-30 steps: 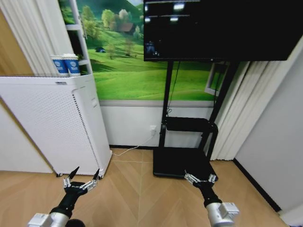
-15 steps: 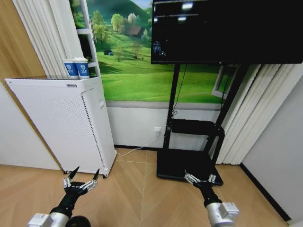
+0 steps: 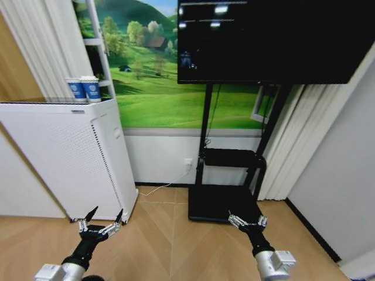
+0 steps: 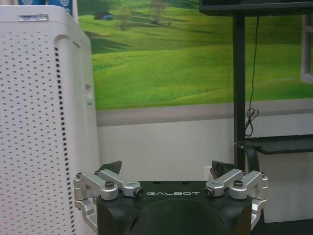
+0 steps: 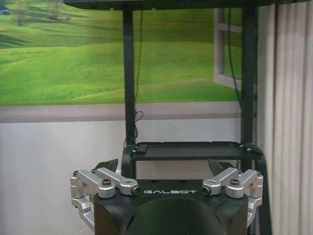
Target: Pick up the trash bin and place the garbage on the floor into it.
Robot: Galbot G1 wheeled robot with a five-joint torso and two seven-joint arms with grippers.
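Observation:
The floor [image 3: 170,246] of tan herringbone wood stretches ahead of me. The trash bin and the garbage are out of view. My left gripper [image 3: 104,218] hangs low at the left, open and holding nothing, just in front of the white appliance's corner. My right gripper [image 3: 247,221] hangs low at the right, open and holding nothing, before the TV stand's base. In the left wrist view the left gripper [image 4: 166,169] faces the appliance and the wall. The right gripper [image 5: 164,165] in its own wrist view faces the stand's shelf.
A tall white perforated appliance [image 3: 64,158] stands at the left with two blue-and-white paper cups [image 3: 84,89] on top. A black TV stand [image 3: 220,202] with a screen [image 3: 269,35] stands ahead. A cable [image 3: 161,187] lies by the wall. Curtains [image 3: 287,146] hang at the right.
The whole head view has swung a little right and up since half a second ago, so the camera moved. Both grippers keep the same open pose.

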